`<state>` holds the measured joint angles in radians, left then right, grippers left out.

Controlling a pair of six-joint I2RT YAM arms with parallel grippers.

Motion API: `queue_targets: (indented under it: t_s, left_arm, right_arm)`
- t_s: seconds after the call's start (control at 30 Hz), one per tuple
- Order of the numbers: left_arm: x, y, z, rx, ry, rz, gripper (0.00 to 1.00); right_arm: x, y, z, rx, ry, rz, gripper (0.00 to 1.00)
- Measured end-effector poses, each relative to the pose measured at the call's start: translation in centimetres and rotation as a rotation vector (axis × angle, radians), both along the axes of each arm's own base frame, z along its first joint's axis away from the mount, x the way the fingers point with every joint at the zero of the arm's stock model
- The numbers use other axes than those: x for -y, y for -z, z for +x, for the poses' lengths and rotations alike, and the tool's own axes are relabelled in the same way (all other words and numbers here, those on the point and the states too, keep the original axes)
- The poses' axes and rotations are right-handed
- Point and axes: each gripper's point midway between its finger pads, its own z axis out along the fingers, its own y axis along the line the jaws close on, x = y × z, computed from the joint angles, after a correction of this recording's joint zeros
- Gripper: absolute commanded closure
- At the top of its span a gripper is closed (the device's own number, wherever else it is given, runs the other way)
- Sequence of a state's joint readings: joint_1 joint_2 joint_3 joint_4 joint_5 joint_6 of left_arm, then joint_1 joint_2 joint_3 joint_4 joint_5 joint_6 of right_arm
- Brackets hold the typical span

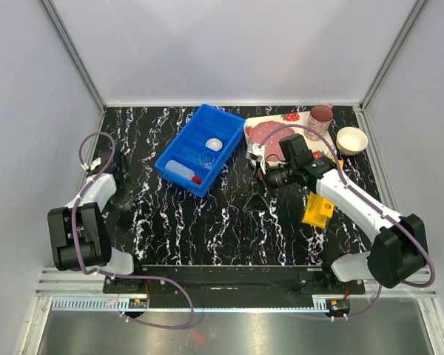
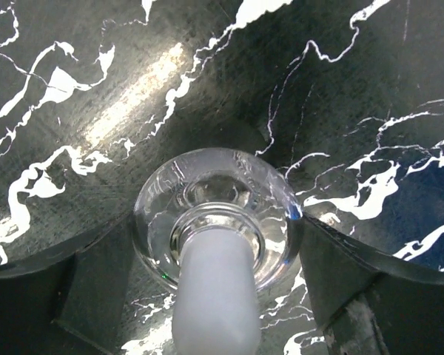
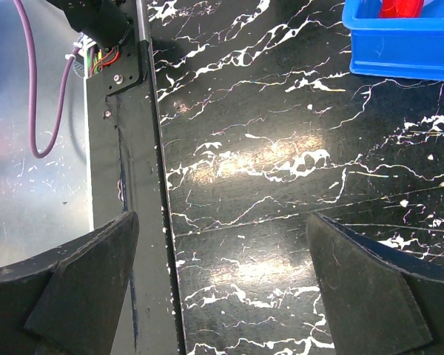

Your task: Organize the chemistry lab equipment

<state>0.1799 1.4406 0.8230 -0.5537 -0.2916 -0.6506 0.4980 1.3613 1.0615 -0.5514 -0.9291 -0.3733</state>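
Clear glass beaker [image 2: 229,185] sits between my left gripper [image 2: 216,222] fingers, closing on both sides, low over the marbled table [image 2: 96,111]. My right gripper [image 3: 222,244] hangs spread wide, holding nothing. One blue bin [image 1: 181,133] holds one squeeze bottle [image 1: 181,171], one second beaker [image 1: 206,158] and one white dish [image 1: 214,144]. One yellow rack [image 1: 318,210] lies beside my right arm.

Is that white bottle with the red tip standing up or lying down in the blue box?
Lying down: the squeeze bottle rests on its side in the blue bin, red nozzle pointing sideways, not up.
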Motion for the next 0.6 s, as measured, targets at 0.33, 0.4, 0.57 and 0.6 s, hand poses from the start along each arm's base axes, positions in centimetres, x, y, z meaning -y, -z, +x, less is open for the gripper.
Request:
queue_targets:
  t_s: [0.33,0.4,0.57,0.6]
  left_arm:
    - [-0.1,-0.1,0.9,-0.010,0.046,0.005,0.60]
    - [0.3,-0.3,1.0,-0.003,0.062,-0.015,0.62]
    - [3.1,-2.3,0.4,0.070,0.150,-0.083,0.65]
    - [4.0,-2.9,0.2,0.092,0.181,-0.093,0.65]
  right_arm:
    - [0.1,0.2,-0.1,0.013,-0.011,-0.004,0.00]
    - [0.2,0.3,-0.1,0.015,-0.015,-0.007,0.00]
    - [0.4,0.5,-0.1,0.037,-0.027,-0.017,0.00]
    - [0.5,0.6,-0.1,0.039,-0.028,-0.020,0.00]
